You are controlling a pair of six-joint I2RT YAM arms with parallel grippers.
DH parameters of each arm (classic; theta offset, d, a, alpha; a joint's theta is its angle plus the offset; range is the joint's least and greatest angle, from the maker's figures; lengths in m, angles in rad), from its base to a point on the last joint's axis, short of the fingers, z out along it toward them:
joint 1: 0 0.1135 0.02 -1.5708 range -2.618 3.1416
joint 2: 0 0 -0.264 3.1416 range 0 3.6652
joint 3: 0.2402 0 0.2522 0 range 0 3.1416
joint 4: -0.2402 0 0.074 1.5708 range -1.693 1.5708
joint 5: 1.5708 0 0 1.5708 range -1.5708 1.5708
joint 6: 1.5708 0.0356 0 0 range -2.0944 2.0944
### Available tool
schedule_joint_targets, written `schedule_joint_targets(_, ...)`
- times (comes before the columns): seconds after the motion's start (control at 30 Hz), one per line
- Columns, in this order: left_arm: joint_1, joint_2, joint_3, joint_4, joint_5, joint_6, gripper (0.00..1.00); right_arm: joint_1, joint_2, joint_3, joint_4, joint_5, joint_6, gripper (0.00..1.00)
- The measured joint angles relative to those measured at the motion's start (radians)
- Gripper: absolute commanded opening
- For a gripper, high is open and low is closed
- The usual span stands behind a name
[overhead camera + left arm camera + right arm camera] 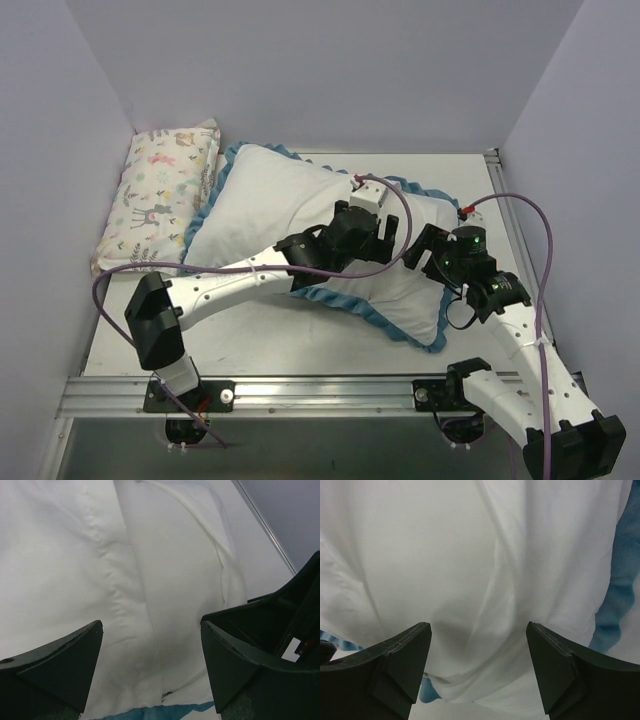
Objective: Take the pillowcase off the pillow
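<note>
The pillowcase (270,200) lies in the middle of the table, white face up, with blue ruffled trim (345,303) around its edge. It bulges with the pillow inside; I cannot tell pillow from case in the white cloth. My left gripper (388,232) is open over the right half of the case, and its wrist view shows white folds (150,580) and a strip of blue trim (165,712) between its jaws (152,630). My right gripper (418,250) is open just to the right of it, over white cloth (480,555) with blue trim (615,590) at the right.
A small pastel animal-print pillow (165,195) lies at the back left against the wall. Grey walls close in the left, back and right. A metal rail (300,392) runs along the near edge. Purple cables (540,240) loop over both arms.
</note>
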Motion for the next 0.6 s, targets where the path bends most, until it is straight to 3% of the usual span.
schedule_joint_targets(0.1, 0.0, 0.073, 0.042, 0.005, 0.014, -0.043, 0.88, 0.0, 0.006, -0.043, -0.006, 0.002, 0.003, 0.72)
schedule_joint_targets(0.2, 0.0, 0.145, 0.104, 0.006, 0.032, -0.083, 0.91, 0.0, 0.008, -0.084, -0.008, 0.013, 0.009, 0.45)
schedule_joint_targets(0.23, 0.0, 0.161, 0.119, 0.005, 0.037, -0.092, 0.93, 0.0, 0.007, -0.091, -0.009, 0.015, 0.014, 0.24)
schedule_joint_targets(0.33, 0.0, 0.198, 0.165, 0.0, 0.047, -0.114, 0.95, -0.001, -0.005, -0.111, 0.0, 0.023, 0.039, 0.0)
schedule_joint_targets(0.6, -0.005, 0.319, 0.38, -0.116, 0.016, -0.097, 0.98, -0.001, -0.095, -0.185, 0.045, 0.045, 0.109, 0.0)
